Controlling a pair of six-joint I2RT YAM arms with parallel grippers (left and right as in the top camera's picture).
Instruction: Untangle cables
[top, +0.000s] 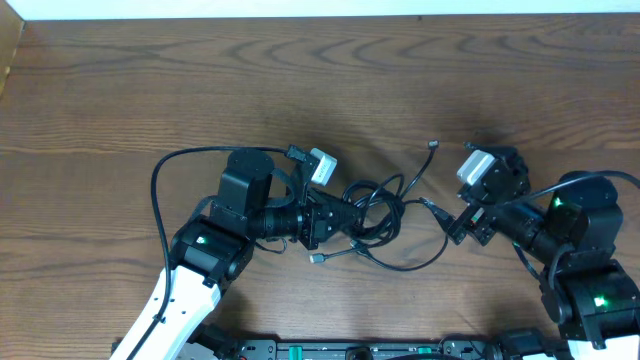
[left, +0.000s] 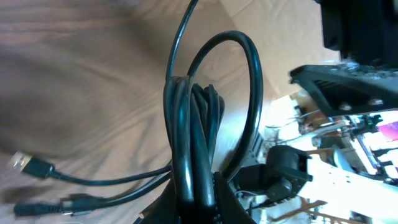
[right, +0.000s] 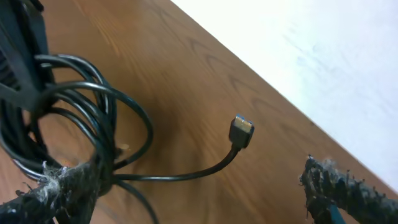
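The thin black flexible cables (top: 375, 208) hang from the left gripper in a knotted heap of loops above the middle of the brown wood-grain table (top: 200, 90), between the two arms. The left gripper (top: 338, 215) reaches in from the left and is buried in the left edge of the heap.

In the left wrist view several strands are drawn tight together into one thick bundle (left: 186, 124). It rises from the base of the claw, where the jaws are pressed together on it. One wider loop arches out to the right of the bundle, and a single strand runs up out of view. Two cable ends trail off to the left of that bundle, one with a pale metal-tipped plug (left: 30, 163), both hanging above the wood.

The right gripper (top: 455, 228) sits just right of the heap with its jaws spread wide apart. In the right wrist view its frayed, fuzzy-covered fingers (right: 68, 186) stand far from each other. The left one touches the outer loops of the heap, while the right one is over bare wood. Nothing is held between them.

A single cord curves away from the heap toward the far side and ends in a small flat black plug (top: 433, 146), sticking out free above the table. Another short end with a small connector (top: 316, 259) hangs on the near side of the heap.
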